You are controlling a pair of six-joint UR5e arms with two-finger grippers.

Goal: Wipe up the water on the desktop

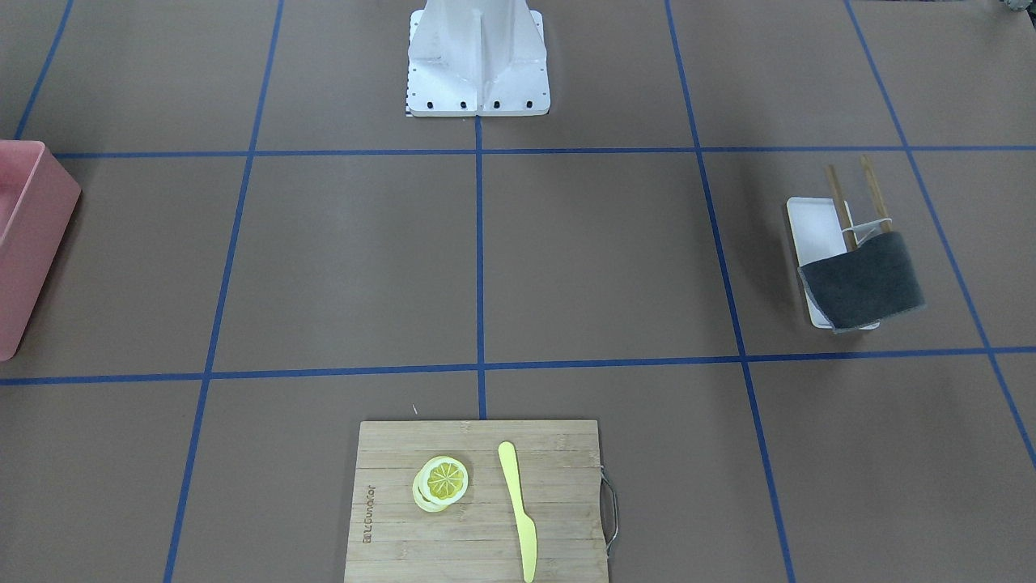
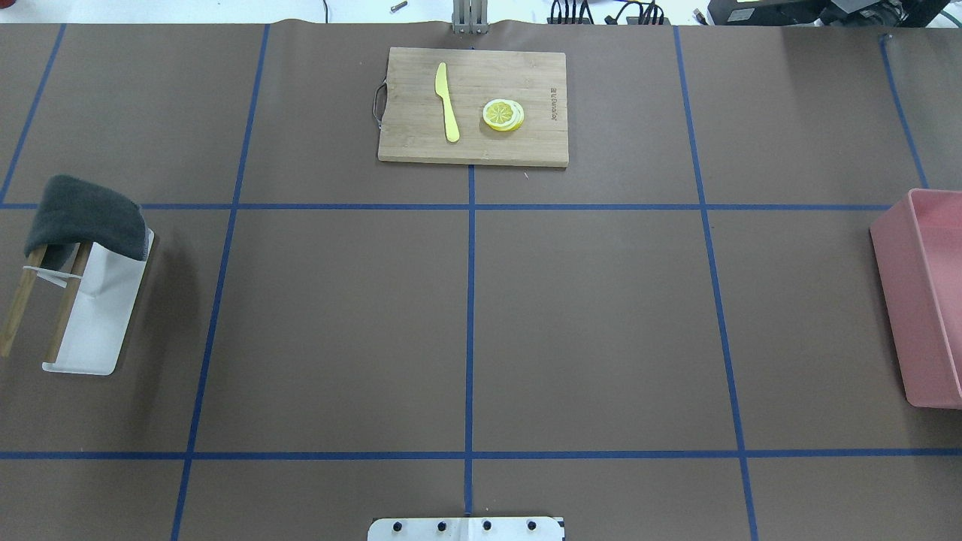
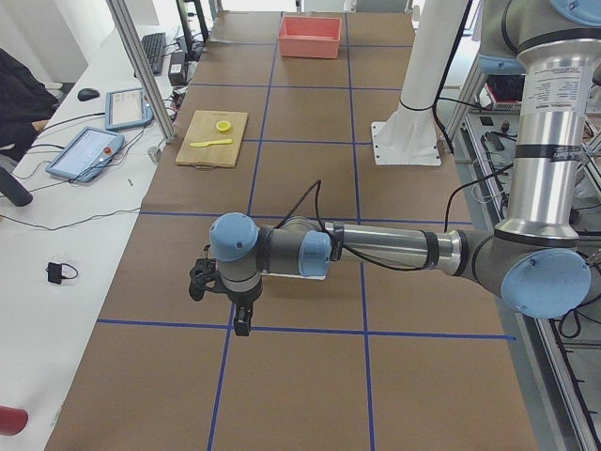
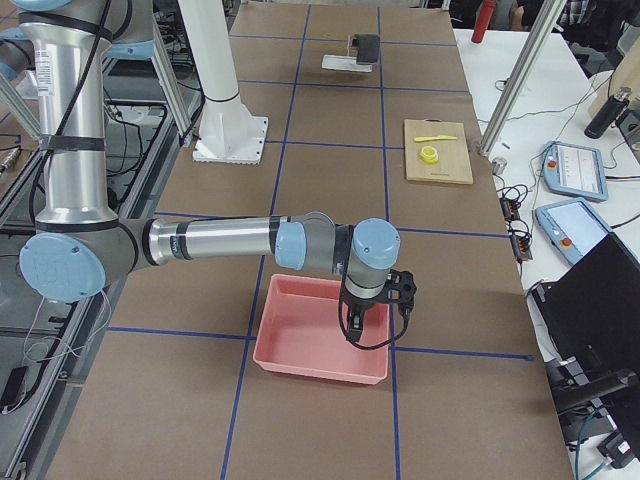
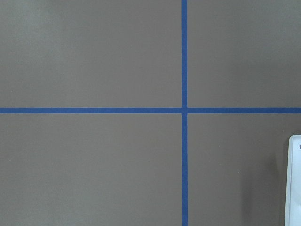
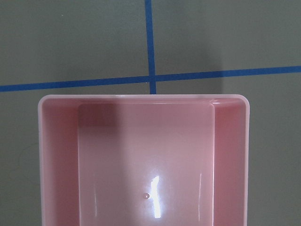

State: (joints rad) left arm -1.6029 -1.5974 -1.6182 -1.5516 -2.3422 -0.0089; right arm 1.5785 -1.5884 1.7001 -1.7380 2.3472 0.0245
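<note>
**Two grippers held above the table, one at each end**

The left gripper (image 3: 241, 323) hangs from the near arm in the left side view, pointing down over the large, flat, matte brown table (image 2: 601, 323), close to a crossing of its thin blue tape lines (image 5: 184, 110). Only that side view shows it, so I cannot tell whether its jaws are parted or closed. The right gripper (image 4: 356, 328) hangs over the one pink rectangular plastic bin (image 4: 318, 348). It too shows in a side view alone, and its jaw state cannot be told. The right wrist camera looks straight down into the bin.

The table shows in every view and carries everything else. At the robot's left end stands one white flat-based rack (image 2: 105, 315) with two level wooden rails (image 2: 19, 299). One dark grey cloth (image 2: 86, 214) is draped over one end of the rails. At the far edge, centred, lies one rectangular bamboo cutting board (image 2: 526, 146) with a metal handle. On it are one pale yellow plastic knife (image 2: 446, 101) and, just beside it but apart, a small stack of round yellow lemon slices (image 2: 503, 115). How many slices cannot be told. One white robot pedestal (image 1: 477, 61) is bolted to the table.
</note>
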